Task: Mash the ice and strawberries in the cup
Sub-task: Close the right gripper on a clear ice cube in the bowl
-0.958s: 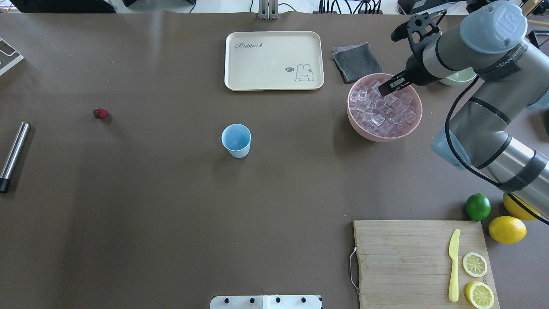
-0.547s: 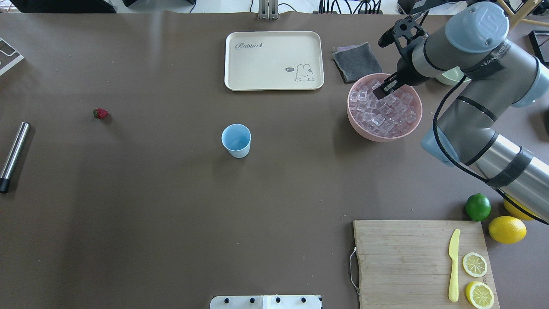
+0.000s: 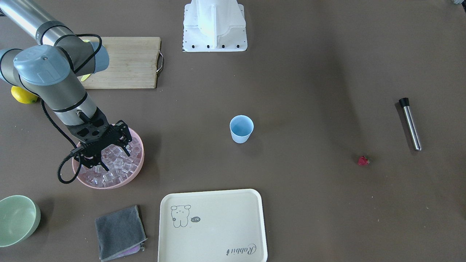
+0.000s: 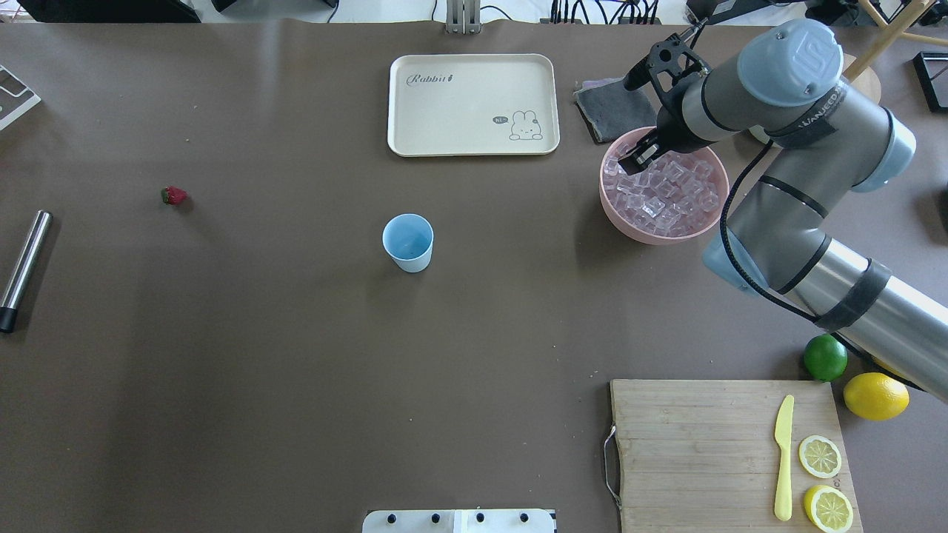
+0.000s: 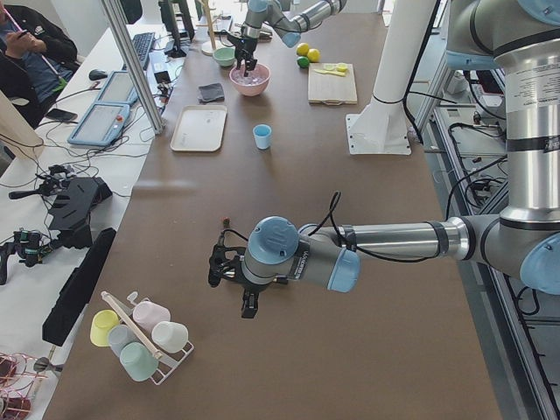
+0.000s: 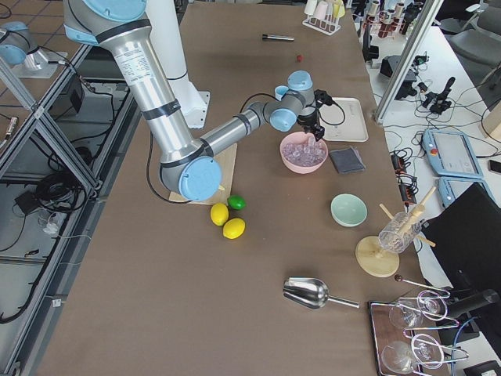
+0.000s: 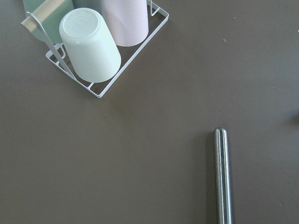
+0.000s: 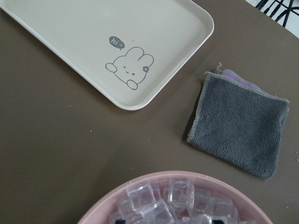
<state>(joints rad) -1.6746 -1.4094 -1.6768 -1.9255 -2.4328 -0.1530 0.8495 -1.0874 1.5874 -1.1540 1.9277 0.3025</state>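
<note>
While the cup (image 4: 407, 242) is seen standing empty at mid-table, none of the task can be counted as done. The ice (image 4: 666, 192) is all heaped in the pink bowl (image 4: 629, 222), well apart from the cup on the robot's right. The right claw (image 3: 115, 159) is held low over that heap with its jaws parted and their tips still above the cubes. Cubes are framed between the tips in the wrist view, but nothing is gripped as far as can be made out. The strawberry (image 4: 173, 195) is left lying on the bare table, far off on the robot's left. A steel rod (image 4: 24, 268), likely meant for the mashing, is laid beyond it. The left claw (image 5: 229, 284) is shown only in the side view, hung above the table near a cup rack (image 7: 132, 56); whether it is parted or closed cannot be told. Left to be done, by this reckoning: ice carried to the cup, the strawberry added, the rod taken up, and the mashing itself.
</note>
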